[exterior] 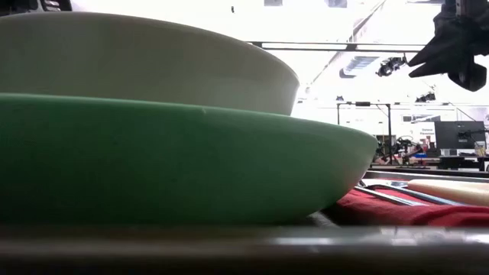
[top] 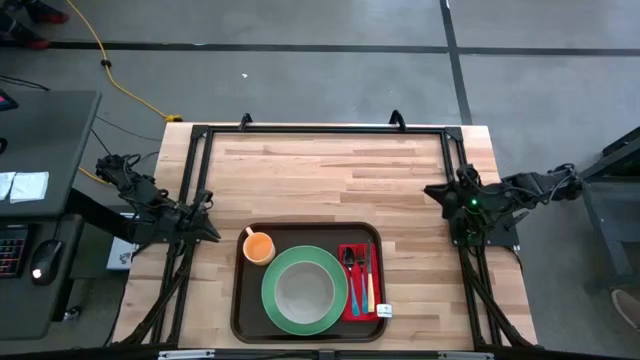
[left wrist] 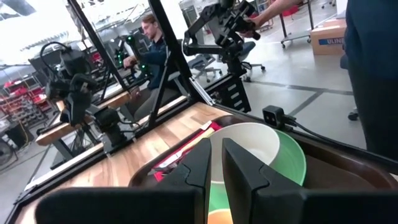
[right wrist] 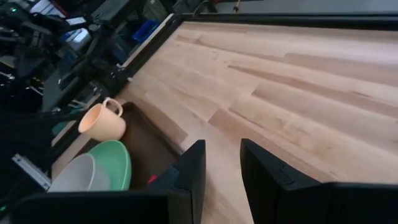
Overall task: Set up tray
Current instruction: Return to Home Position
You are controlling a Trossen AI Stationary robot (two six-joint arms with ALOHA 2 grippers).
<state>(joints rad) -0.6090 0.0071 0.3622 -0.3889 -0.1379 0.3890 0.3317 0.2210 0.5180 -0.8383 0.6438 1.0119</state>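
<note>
The dark brown tray [top: 243,300] lies at the table's near edge. On it a green plate [top: 275,305] carries a white bowl [top: 305,288]. An orange cup [top: 259,247] stands at the tray's far-left corner. A red napkin [top: 357,300] with cutlery [top: 360,275] on top lies on the tray's right side. My left gripper [top: 207,222] hovers off the tray's left side, open by a narrow gap [left wrist: 217,168]. My right gripper [top: 437,191] hangs above bare table, right of and beyond the tray, open [right wrist: 222,171]. The low view shows plate [exterior: 176,168], bowl [exterior: 145,65] and napkin [exterior: 412,210] up close.
Bare wood fills the table's far half [top: 330,165]. A black frame [top: 320,128] runs along the far and side edges. People [left wrist: 152,43] sit and stand beyond the table, one close by [left wrist: 373,74]. A desk with keyboard and mouse [top: 45,255] stands to the left.
</note>
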